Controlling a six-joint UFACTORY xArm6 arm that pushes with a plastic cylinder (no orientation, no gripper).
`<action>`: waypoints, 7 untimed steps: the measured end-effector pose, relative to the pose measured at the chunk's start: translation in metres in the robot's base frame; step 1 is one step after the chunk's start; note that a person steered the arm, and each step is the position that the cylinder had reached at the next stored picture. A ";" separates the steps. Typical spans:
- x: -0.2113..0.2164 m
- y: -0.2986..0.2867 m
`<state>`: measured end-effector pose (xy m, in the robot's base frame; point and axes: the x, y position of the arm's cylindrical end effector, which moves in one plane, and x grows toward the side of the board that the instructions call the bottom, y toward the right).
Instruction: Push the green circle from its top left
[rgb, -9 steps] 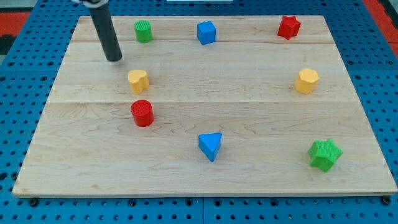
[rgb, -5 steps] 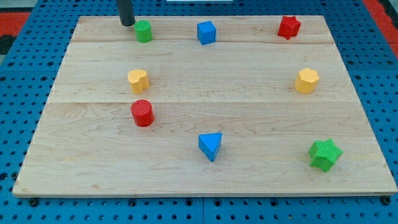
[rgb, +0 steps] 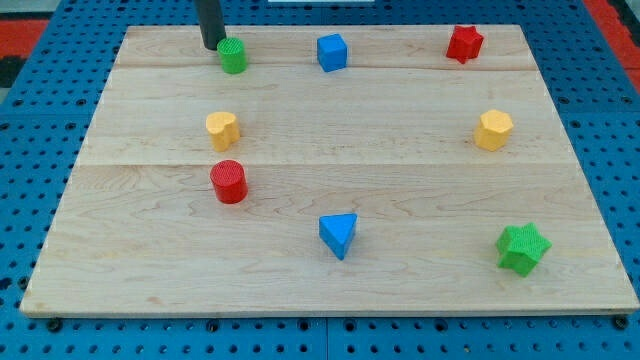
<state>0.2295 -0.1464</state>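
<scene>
Camera view, your tip (rgb: 213, 46) rested on the wooden board (rgb: 330, 290), bare rod grasping nothing, green circle (rgb: 233, 56) touching it just lower right, blue cube (rgb: 332, 52) farther right.

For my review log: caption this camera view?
My tip touches the green circle at its top left, near the board's top edge.

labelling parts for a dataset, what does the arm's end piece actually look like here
Only a short stretch shows: a straight, smooth rod, dark grey to black, round in section, entering from the view's top edge. My tip is blunt and flat-ended. No cables, markings, joints or gripper are visible; the rest of the arm is out of frame.
</scene>
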 end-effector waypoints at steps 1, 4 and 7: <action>0.001 0.002; 0.018 0.006; 0.027 -0.044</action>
